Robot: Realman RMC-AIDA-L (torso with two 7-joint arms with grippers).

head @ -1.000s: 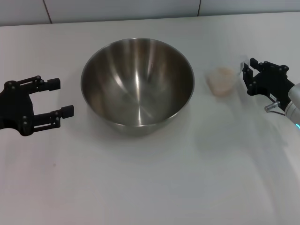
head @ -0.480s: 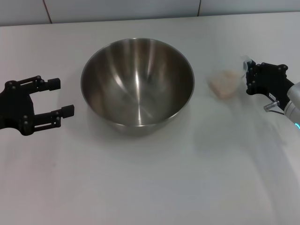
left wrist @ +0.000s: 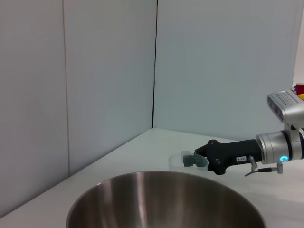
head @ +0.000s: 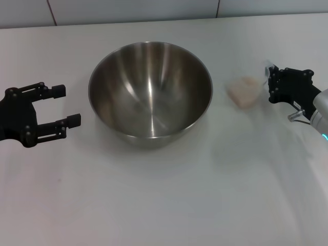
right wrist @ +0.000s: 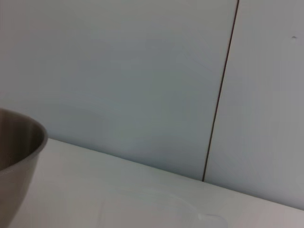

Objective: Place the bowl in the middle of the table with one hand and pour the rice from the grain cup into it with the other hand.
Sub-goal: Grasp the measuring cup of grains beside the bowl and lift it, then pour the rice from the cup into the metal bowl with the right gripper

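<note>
The big steel bowl (head: 150,92) stands in the middle of the white table (head: 164,200) and holds nothing. Left of it, a short gap away, my left gripper (head: 68,105) hovers open, touching nothing. To the bowl's right is the clear grain cup (head: 245,91) with pale rice (head: 243,93) inside. My right gripper (head: 270,83) is shut on the cup's right side. In the left wrist view the bowl rim (left wrist: 166,190) fills the foreground, and beyond it the right gripper (left wrist: 202,159) pinches the cup (left wrist: 187,160). The right wrist view shows the bowl's wall (right wrist: 14,152) and, faintly, the cup's rim (right wrist: 142,204).
A pale wall with a dark vertical seam (head: 218,7) runs along the table's far edge. Bare tabletop lies in front of the bowl and between bowl and cup.
My right gripper has shut on the grain cup, and the cup with its rice has shifted slightly towards that gripper. The left gripper and the bowl have stayed put.
</note>
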